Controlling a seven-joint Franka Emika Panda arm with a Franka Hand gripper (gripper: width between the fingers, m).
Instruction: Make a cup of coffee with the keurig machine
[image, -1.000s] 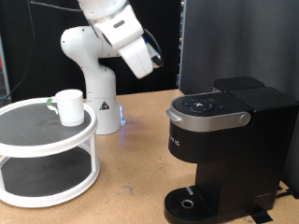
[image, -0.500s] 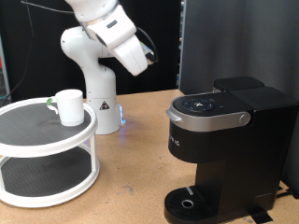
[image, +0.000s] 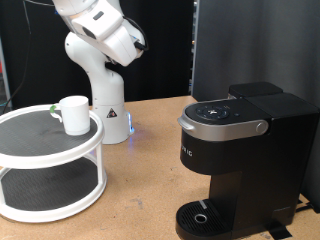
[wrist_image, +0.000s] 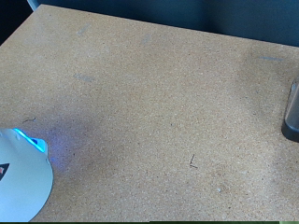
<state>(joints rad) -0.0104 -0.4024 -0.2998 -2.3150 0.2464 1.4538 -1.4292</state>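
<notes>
Overhead, the white Panda arm reaches across the top left of the exterior view, its end effector out of sight in both views, so whether it is wide or narrow cannot be told. Below it, the cup stands upright on the top shelf of a round white two-tier stand at the left of the desk, its handle turned left. At the right, well apart from the cup, the keurig machine sits with its lid down and its round drip tray bare. Between them stands the arm's white base, a blue light glowing at its foot. From the wrist view, bare cork-brown desk, the base's lit edge and a dark object at the right edge show.
</notes>
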